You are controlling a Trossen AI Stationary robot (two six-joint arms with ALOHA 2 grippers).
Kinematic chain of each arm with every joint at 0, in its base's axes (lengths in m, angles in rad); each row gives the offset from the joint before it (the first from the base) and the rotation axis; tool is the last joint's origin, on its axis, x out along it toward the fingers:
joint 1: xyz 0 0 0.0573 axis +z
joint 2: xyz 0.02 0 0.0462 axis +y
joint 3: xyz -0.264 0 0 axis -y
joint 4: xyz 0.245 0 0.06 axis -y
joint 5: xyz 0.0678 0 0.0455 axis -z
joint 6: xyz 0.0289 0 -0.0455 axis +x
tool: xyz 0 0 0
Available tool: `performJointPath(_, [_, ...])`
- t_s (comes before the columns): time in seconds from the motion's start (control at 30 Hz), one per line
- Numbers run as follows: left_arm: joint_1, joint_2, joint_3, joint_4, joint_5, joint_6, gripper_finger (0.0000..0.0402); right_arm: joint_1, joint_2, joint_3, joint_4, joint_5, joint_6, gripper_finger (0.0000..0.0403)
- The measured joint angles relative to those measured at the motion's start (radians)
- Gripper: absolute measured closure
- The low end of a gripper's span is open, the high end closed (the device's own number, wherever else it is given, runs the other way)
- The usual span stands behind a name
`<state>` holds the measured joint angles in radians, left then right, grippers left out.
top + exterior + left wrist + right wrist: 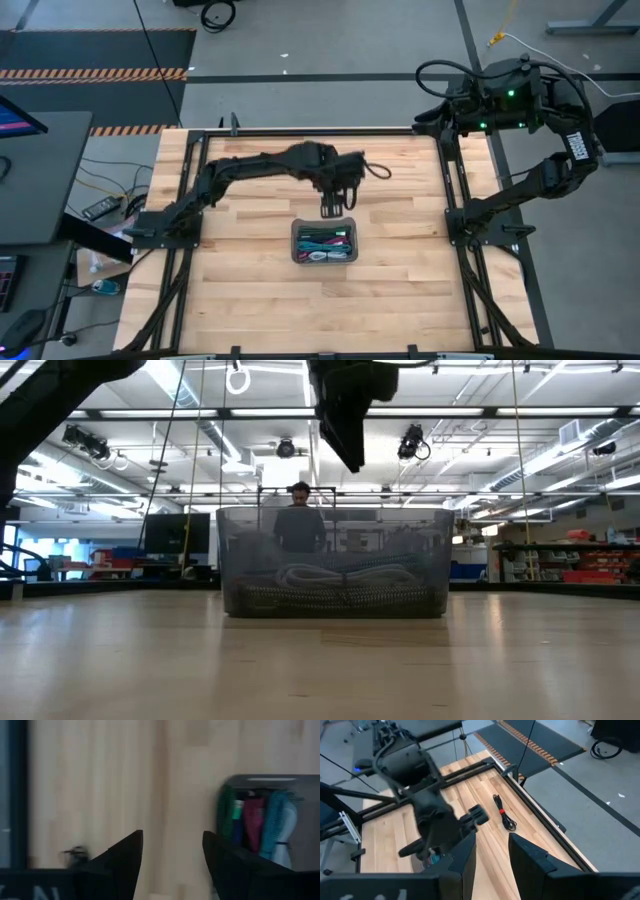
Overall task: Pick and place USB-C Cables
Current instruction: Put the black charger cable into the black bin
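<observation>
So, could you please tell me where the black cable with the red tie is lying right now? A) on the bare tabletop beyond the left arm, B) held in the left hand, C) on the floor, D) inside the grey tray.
A: the black cable with the red tie lies loose on the wooden table, apart from the tray.

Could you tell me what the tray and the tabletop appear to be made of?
Tray: likely plastic, translucent smoky grey; the cables and the room behind show through its walls. Tabletop: wood, apparently butcher-block, pale with a smooth sheen; parallel strips of differing tone run along it.
</observation>
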<state>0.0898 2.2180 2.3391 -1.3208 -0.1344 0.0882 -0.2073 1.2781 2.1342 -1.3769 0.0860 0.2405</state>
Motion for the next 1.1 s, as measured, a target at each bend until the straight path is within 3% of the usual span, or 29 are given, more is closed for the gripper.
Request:
performJointPath(0.13, [0.057, -0.019, 0.011, 0.03, -0.075, 0.036, 0.0189, 0.0, 0.0, 0.0, 0.016, 0.0, 0.018, 0.0282])
performJointPath(0.33, [0.145, -0.026, 0.017, 0.003, -0.089, 0.005, 0.0189, 0.0, 0.0, 0.0, 0.015, 0.001, 0.03, 0.0282])
performJointPath(0.63, [0.25, -0.026, 0.016, -0.192, -0.086, 0.058, 0.0189, 0.0, 0.0, 0.0, 0.014, 0.0, 0.012, 0.0282])
performJointPath(0.83, [0.323, -0.026, 0.016, -0.202, 0.074, 0.134, 0.0189, 0.0, 0.0, 0.0, 0.013, 0.0, -0.008, 0.0282])
performJointPath(1.1, [0.404, -0.026, -0.052, -0.163, 0.084, 0.084, 0.0189, 0.0, 0.0, 0.0, 0.006, -0.001, -0.025, 0.0282])
